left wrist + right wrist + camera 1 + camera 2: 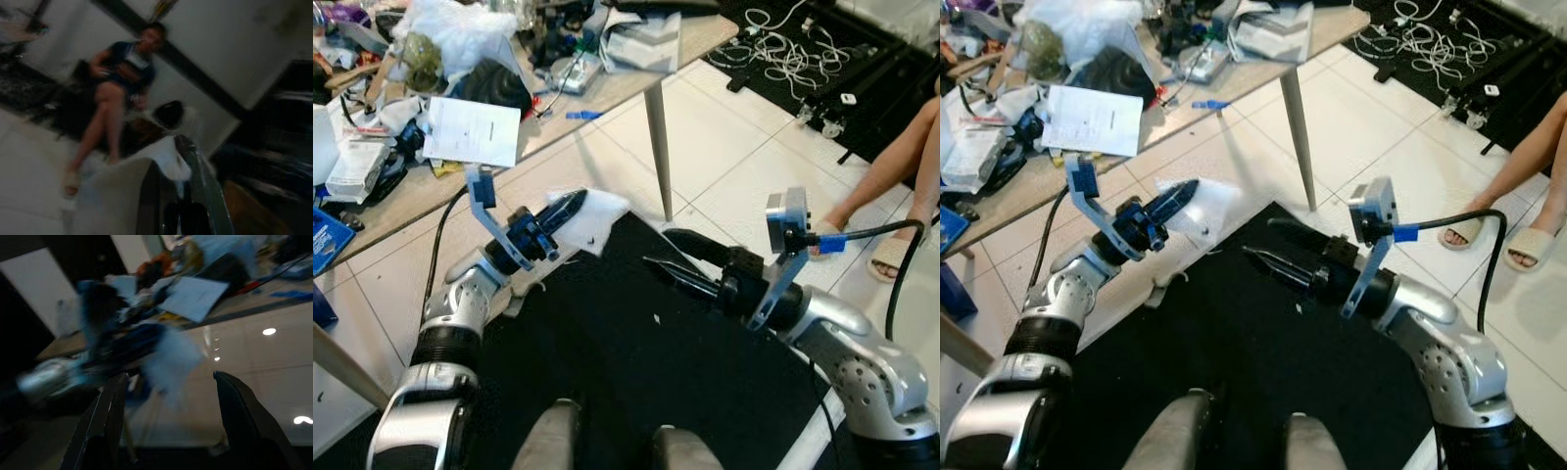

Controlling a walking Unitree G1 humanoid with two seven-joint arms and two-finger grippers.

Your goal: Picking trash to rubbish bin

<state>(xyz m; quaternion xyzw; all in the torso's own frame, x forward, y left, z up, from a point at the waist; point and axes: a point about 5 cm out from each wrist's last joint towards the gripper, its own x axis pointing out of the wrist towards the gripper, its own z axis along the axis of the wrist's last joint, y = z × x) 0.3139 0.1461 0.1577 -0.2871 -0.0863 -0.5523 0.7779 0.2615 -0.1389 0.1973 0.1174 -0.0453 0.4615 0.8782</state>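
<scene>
So from my head cams the biggest thing is the black mat spread wide right under the robot, and I'll place everything off that. Beyond the mat's far edge is the wooden table (636, 73), piled with clutter, with a white sheet of paper (472, 130) hanging near its front edge and one slim metal leg (659, 147) coming down just past the mat's far corner. Off past the mat's right side a person's legs (901, 166) in sandals rest on the white tile, well apart from the mat, and a tangle of white cables (783, 49) lies on a dark mat further back.

Left gripper (570, 208) sits over the mat's far left edge, fingers pinched shut on a crumpled white tissue (602, 217), so the trash is held right at the rim of the mat. The left wrist cam is blurry but shows the white stuff at the fingertips.

Right gripper (677, 257) hovers over the far right edge of the mat, fingers spread apart, nothing in them.
</scene>
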